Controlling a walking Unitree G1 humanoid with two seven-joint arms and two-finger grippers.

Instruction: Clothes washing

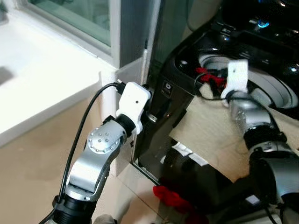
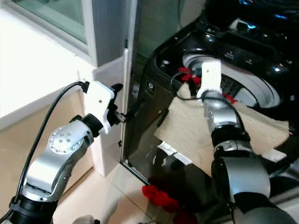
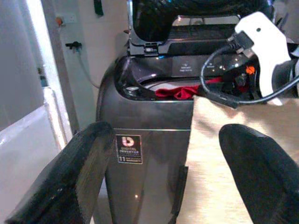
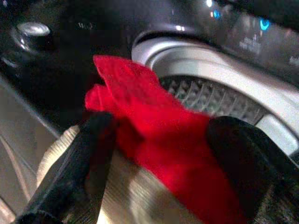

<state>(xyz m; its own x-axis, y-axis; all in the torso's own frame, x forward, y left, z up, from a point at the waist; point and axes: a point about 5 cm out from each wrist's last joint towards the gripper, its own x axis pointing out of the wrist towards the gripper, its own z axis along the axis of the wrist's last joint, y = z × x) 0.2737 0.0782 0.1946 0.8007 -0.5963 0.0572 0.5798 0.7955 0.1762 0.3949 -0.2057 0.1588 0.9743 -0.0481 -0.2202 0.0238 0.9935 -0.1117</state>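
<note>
Loading step: my right tool [image 4: 154,154], spread, straddles the red cloth [image 4: 154,121] at the dark top-load washer's white drum rim [image 4: 219,79]. Next I'd pinch it. Left tool [image 3: 168,172] spread, idle.

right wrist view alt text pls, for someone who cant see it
A red cloth lies between the right gripper's two open black fingers, on top of a beige cloth. Behind it are the washing machine's white drum rim and lit control panel.

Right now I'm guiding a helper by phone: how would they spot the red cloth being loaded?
Find the dark top-loading washing machine beside the white wall. At its open drum rim, on the beige cloth, lies the red cloth between the right gripper fingers, unlike the red garment on the floor.
</note>
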